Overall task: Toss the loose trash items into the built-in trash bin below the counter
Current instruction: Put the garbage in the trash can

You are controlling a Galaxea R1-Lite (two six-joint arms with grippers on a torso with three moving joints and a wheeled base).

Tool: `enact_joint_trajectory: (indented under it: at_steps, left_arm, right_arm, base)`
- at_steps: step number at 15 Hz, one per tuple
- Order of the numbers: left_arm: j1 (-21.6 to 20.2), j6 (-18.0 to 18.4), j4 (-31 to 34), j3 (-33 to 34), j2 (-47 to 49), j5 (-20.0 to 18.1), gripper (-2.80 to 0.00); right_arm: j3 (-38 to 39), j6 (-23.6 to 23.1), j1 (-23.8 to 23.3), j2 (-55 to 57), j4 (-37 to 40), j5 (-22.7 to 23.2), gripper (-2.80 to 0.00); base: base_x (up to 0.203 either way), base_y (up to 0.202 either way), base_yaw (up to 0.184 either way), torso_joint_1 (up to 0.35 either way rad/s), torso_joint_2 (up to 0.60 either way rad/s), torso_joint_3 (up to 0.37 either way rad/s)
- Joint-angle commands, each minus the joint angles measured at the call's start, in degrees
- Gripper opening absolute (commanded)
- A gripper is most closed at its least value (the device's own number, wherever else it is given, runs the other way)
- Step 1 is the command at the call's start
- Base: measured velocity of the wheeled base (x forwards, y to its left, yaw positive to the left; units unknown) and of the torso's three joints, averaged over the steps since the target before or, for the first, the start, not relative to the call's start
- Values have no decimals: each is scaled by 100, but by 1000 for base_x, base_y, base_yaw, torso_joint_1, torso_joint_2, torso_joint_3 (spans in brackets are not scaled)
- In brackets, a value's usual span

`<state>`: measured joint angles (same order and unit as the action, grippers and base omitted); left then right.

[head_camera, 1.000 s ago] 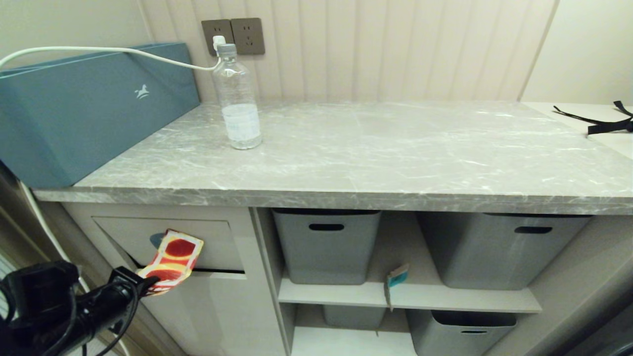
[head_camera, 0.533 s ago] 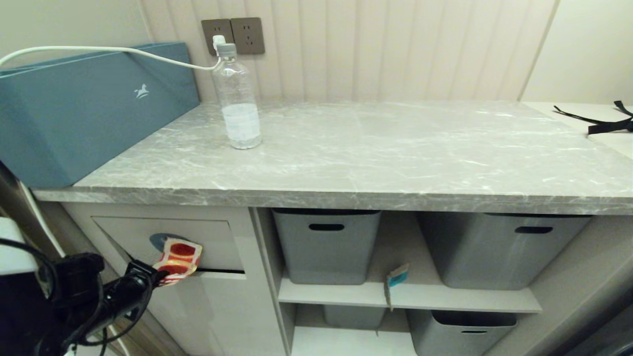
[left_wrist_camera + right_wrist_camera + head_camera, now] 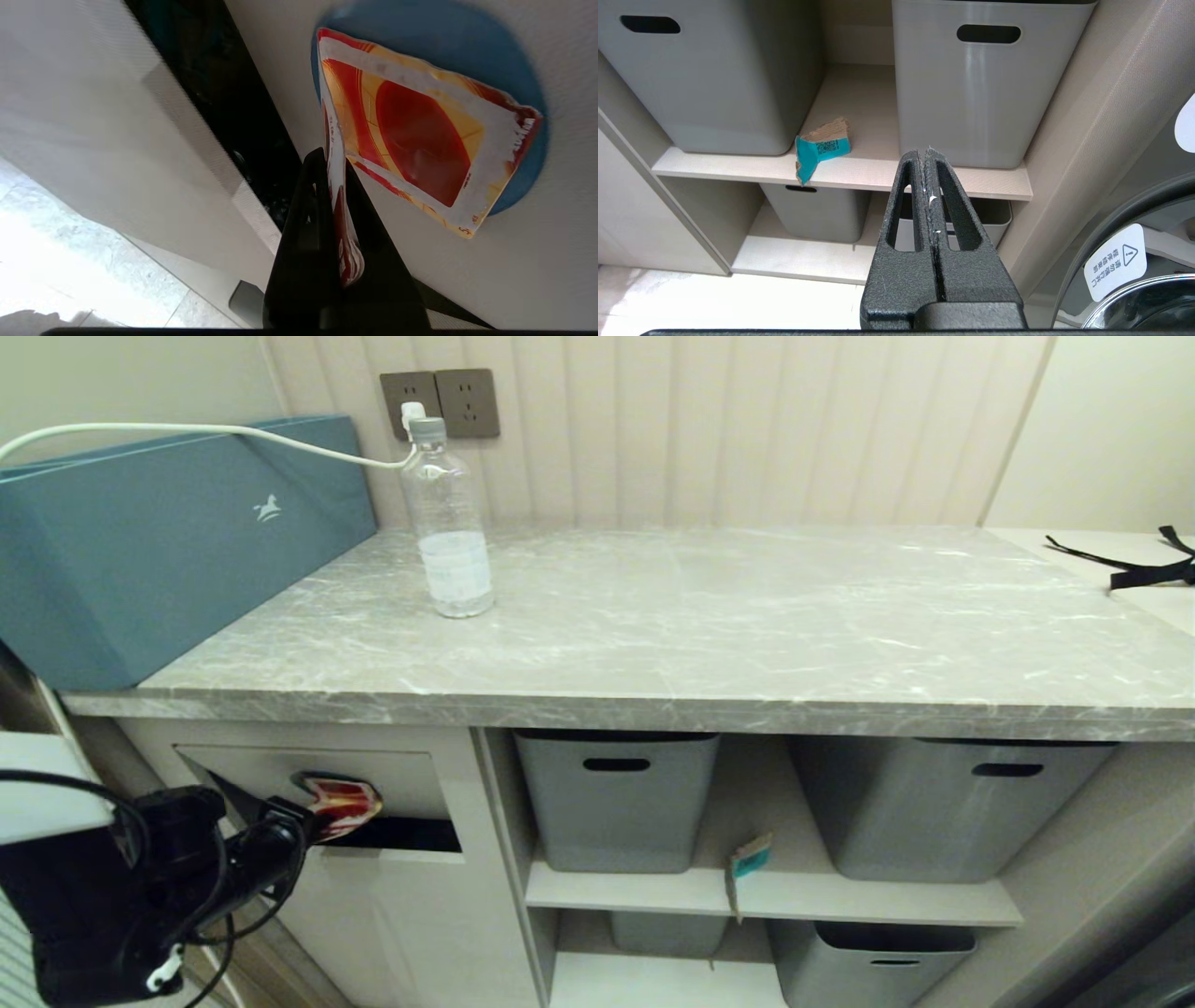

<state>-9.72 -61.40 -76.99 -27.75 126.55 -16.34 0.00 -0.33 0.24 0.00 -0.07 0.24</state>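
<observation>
My left gripper [image 3: 303, 817] is shut on the red-and-yellow snack wrapper [image 3: 341, 798] and presses it against the trash bin flap [image 3: 392, 782] below the counter [image 3: 747, 616]. The flap is tilted inward, leaving a dark gap [image 3: 401, 833] under it. In the left wrist view the wrapper [image 3: 411, 140] lies flat over the blue sticker [image 3: 467, 37], pinched in the gripper [image 3: 332, 161]. The clear bottle [image 3: 448, 523] stands at the counter's back left. The teal scrap [image 3: 750, 859] hangs off the shelf edge. My right gripper [image 3: 926, 154] is shut and empty, facing the scrap [image 3: 822, 149].
A teal box [image 3: 168, 541] sits on the counter's left end, with a white cable over it. Grey tubs [image 3: 616, 803] [image 3: 952, 812] fill the open shelves. Black straps lie far right. A round machine door [image 3: 1134, 261] is beside the right gripper.
The left gripper has moved down and forward with the wrapper to the flap. The flap has tilted inward, opening a dark gap, and the wrapper now folds against it.
</observation>
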Motion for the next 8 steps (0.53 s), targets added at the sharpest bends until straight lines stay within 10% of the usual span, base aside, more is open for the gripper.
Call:
enact_joint_trajectory:
  at_steps: [1, 8]
  left_arm:
    - [207, -30, -44, -142, 59, 81, -280]
    - [810, 13, -11, -821, 413, 777, -280]
  right_arm:
    - [0, -2, 2, -9, -1, 2, -280]
    - [0, -2, 2, -9, -1, 2, -280]
  base:
    - [0, 0, 0, 0, 0, 0]
    - [0, 0, 0, 0, 0, 0]
